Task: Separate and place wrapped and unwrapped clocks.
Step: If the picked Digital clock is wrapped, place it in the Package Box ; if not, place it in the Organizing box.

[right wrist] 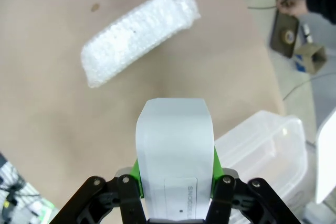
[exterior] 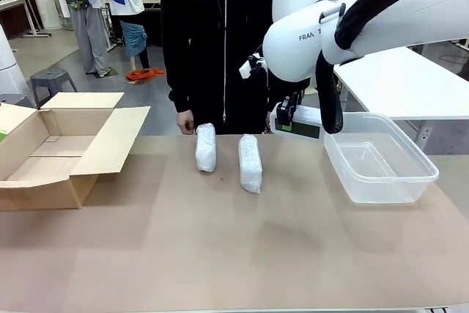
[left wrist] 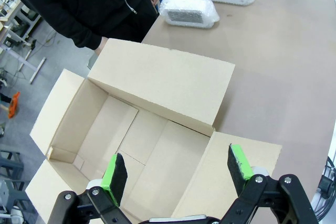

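cardboard box (exterior: pixel 44 188) at left, clear tub (exterior: pixel 381 192) at right, left wrapped clock (exterior: pixel 206 147) and right wrapped clock (exterior: pixel 250 163) at centre. the right gripper (right wrist: pixel 176 166), clamped on the bare clock (right wrist: pixel 175 129) upper-left of the tub, should clear the rim before lowering. the left gripper (left wrist: pixel 177 169) gapes empty above the box.

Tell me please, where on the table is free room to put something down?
The near half of the table is bare, between the cardboard box and the plastic tub. Both containers are empty. Crowded: the far edge, with two wrapped bundles and the person's hand.
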`<state>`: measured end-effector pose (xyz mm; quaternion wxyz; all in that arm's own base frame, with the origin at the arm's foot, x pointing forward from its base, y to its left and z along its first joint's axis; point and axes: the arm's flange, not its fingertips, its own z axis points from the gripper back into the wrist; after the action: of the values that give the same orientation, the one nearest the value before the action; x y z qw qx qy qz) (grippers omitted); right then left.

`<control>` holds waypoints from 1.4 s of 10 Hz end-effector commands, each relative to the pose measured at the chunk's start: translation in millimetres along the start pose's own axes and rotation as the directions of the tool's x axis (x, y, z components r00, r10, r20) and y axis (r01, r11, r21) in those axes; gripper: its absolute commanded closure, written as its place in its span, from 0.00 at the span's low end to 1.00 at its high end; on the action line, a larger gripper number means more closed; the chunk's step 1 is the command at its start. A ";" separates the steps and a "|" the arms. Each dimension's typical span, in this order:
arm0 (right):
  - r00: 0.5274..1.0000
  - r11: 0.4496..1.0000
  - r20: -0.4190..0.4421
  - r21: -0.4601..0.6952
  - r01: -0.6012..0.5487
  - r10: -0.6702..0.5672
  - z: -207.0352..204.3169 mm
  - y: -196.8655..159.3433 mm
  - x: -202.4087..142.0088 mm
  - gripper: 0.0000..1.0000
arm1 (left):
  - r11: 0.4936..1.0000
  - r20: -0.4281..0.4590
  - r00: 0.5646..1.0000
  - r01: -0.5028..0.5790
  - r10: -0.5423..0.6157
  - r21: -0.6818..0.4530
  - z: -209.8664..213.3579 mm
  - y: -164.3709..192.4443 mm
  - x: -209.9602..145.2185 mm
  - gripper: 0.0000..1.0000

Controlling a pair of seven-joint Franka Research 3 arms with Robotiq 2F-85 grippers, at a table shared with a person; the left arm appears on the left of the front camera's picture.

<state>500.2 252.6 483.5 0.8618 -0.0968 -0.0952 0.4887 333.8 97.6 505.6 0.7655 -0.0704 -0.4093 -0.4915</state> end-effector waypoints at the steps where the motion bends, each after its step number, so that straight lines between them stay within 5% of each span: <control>1: 0.993 0.993 0.024 -0.005 0.116 -0.116 -7.7 -0.9 -18.9 0.49 | 1.000 0.020 1.000 0.013 -0.013 -0.009 -1.3 1.9 -2.9 0.00; 6: 0.964 0.965 0.040 0.008 0.263 -0.263 -16.0 -19.9 -60.1 0.49 | 1.000 0.020 1.000 0.013 -0.013 -0.009 -1.3 1.9 -2.9 0.00; 7: 0.980 0.980 -0.001 0.012 0.197 -0.197 -17.2 -22.2 -41.5 0.49 | 1.000 0.020 1.000 0.013 -0.013 -0.009 -1.3 1.9 -2.9 0.00; 14: 0.980 0.980 -0.001 0.012 0.197 -0.197 -17.2 -22.2 -41.5 0.49 | 1.000 0.020 1.000 0.013 -0.013 -0.009 -1.3 1.9 -2.9 0.00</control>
<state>498.6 204.1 468.5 0.9074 -0.0795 -0.1032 0.3997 333.8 97.6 505.6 0.7655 -0.0705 -0.4092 -0.4915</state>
